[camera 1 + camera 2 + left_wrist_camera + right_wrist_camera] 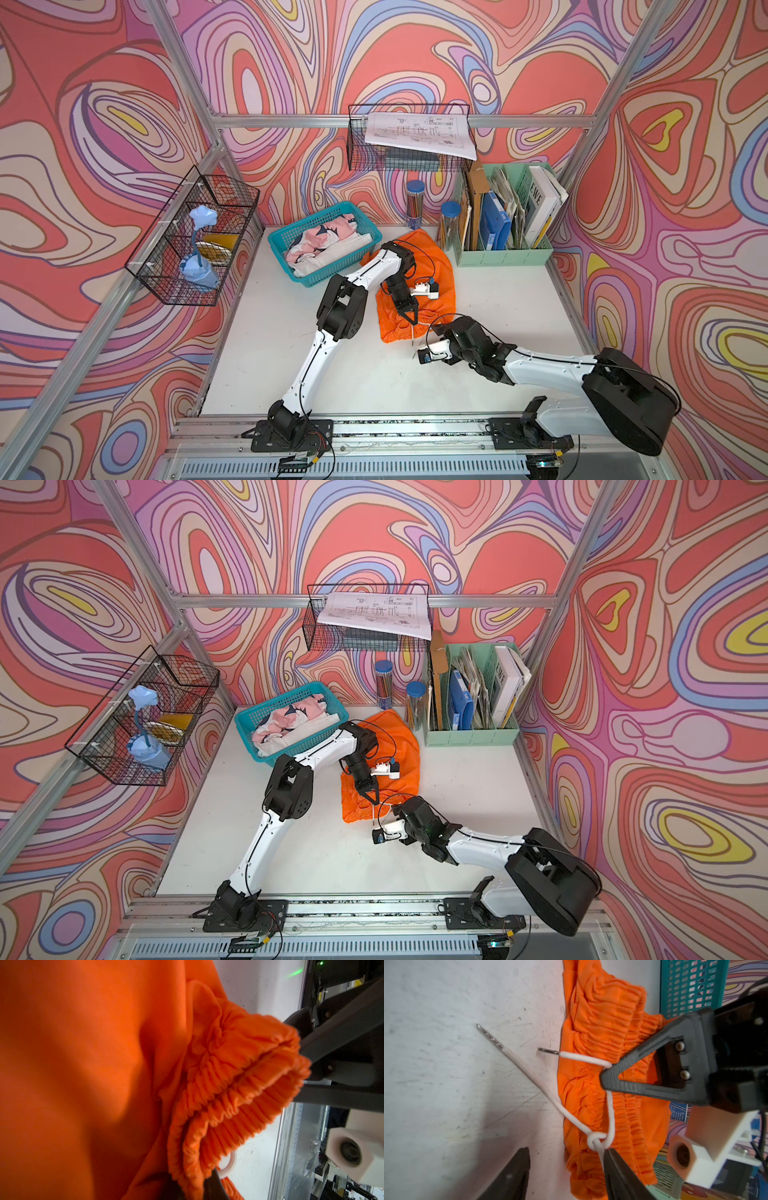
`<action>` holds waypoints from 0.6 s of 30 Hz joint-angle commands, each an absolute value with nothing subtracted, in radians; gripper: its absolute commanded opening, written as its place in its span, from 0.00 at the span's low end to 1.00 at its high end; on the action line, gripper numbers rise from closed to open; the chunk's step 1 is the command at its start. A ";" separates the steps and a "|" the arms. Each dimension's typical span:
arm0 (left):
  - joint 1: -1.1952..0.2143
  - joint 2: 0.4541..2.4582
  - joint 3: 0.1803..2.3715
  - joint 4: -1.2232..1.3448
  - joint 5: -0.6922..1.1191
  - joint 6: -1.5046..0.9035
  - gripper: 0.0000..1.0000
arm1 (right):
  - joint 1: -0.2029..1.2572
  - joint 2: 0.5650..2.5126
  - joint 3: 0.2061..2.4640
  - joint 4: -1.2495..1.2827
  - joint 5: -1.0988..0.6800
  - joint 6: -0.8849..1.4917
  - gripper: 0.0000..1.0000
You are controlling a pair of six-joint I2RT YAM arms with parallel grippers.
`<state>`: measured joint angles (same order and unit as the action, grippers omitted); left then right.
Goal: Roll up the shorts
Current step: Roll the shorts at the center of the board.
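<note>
The bright orange shorts (pixel 434 266) (pixel 401 746) lie bunched at the middle back of the white table, waistband towards the front. My left gripper (pixel 411 319) (pixel 373 799) reaches down from behind and is shut on the white drawstring (pixel 239 1076); its dark jaws (pixel 195 1188) pinch the cord. My right gripper (pixel 435 328) (pixel 395 809) sits low at the front edge of the waistband, open. One finger (pixel 517 1174) rests over bare table, the other (pixel 618 1176) over the fabric. The knotted white drawstring (pixel 566 1113) and the waistband edge lie between them.
A teal basket (pixel 277 242) with patterned and white cloth stands left of the shorts. Two pencil jars (pixel 414 203) and a green file organiser (pixel 503 251) stand behind and to the right. Wire baskets hang on the left wall (pixel 195 245) and back wall (pixel 374 137).
</note>
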<state>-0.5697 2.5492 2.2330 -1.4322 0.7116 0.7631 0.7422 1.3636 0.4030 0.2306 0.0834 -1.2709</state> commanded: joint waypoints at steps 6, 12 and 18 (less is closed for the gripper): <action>-0.563 2.601 2.250 -1.517 0.671 0.780 0.00 | 0.750 1.544 0.386 0.453 0.147 -1.343 0.56; -0.563 2.611 2.257 -1.531 0.665 0.784 0.00 | 0.745 1.632 0.394 0.515 0.166 -1.350 0.57; -0.563 2.612 2.256 -1.536 0.663 0.791 0.00 | 0.726 1.713 0.406 0.554 0.170 -1.364 0.45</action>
<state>-0.5674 2.5698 2.2498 -1.4788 0.7017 0.7647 0.7387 1.6493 0.4229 0.6518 0.1623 -1.3640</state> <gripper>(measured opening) 0.119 0.468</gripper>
